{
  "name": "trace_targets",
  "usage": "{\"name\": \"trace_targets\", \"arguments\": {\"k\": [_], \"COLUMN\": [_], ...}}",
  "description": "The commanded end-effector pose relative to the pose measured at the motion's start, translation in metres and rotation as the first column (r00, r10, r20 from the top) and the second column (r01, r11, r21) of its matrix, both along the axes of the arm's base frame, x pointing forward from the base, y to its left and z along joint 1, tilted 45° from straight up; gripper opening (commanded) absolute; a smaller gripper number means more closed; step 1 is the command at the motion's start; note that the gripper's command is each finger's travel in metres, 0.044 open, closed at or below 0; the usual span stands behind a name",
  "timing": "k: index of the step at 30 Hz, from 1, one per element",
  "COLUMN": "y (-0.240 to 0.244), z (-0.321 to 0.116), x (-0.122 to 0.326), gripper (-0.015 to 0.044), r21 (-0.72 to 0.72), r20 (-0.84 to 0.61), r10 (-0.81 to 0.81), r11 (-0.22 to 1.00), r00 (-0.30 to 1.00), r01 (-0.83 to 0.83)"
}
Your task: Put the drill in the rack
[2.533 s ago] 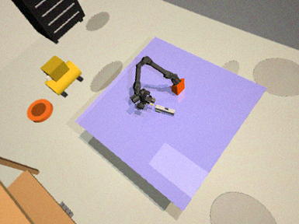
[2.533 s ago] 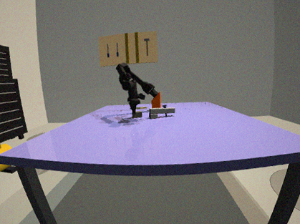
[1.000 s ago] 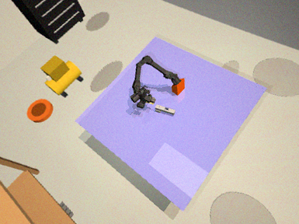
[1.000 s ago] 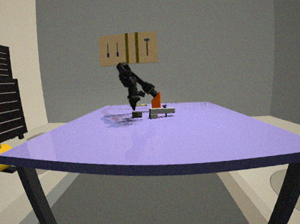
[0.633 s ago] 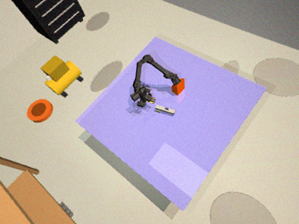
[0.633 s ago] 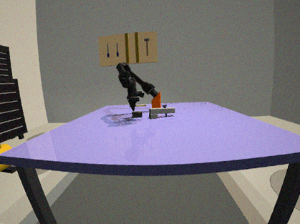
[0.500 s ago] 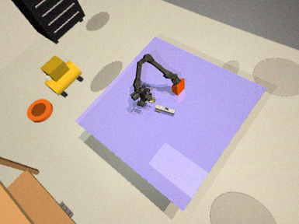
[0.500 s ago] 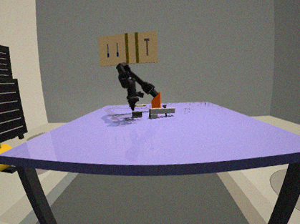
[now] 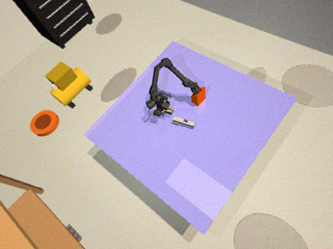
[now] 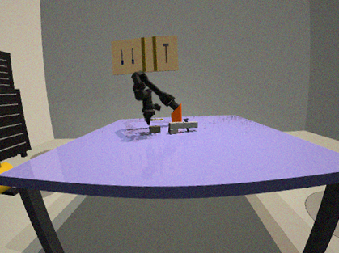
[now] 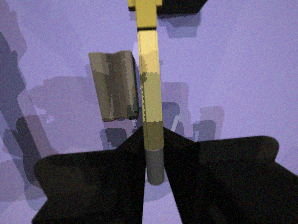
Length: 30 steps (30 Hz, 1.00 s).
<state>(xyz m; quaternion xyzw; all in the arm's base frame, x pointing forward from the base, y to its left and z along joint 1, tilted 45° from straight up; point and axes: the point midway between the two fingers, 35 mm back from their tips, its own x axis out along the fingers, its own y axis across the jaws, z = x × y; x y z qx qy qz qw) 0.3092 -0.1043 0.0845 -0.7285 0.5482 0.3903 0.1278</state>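
Exterior view — arm (image 10: 158, 92) folded at the elbow, gripper (image 10: 148, 119) (image 11: 150, 129) downward

lilac table (image 9: 237, 136) (image 10: 205, 163); on it: pale block (image 9: 184, 122) (image 10: 183, 127); orange base (image 9: 198, 97) (image 10: 177, 113); grooved rack (image 10: 155, 129) (image 11: 114, 86)

The tabletop (image 9: 240, 105) (image 10: 205, 163) looks smooth, with a soft sheen. The gripper's fingers look like matt black plastic; the tool's grey end (image 11: 155, 167) looks like smooth metal, its yellow shaft (image 11: 149, 60) like smooth plastic.

I hold the slim yellow, grey-ended drill (image 9: 169, 111) (image 10: 157, 119) (image 11: 152, 90) level; the grooved brownish rack (image 10: 155, 129) (image 11: 117, 87) sits nearby, the small dark key (image 9: 186, 120) (image 10: 187, 127) apart.
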Motion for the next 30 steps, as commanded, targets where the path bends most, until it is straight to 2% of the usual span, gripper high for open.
{"name": "trace_targets", "arguments": {"k": [1,17,30], "y": [-0.004,-0.017,-0.034], "z": [0.003,0.014,-0.001], "x": [-0.006,-0.026,-0.023], "gripper": [0.0000,0.0000,0.0000], "r21": [0.002,0.001,0.000], "r20": [0.003,0.002,0.002], "r10": [0.004,0.004,0.004], "r11": [1.000,1.000,1.000], "r00": [1.000,1.000,1.000], "r01": [-0.004,-0.004,-0.004]}}
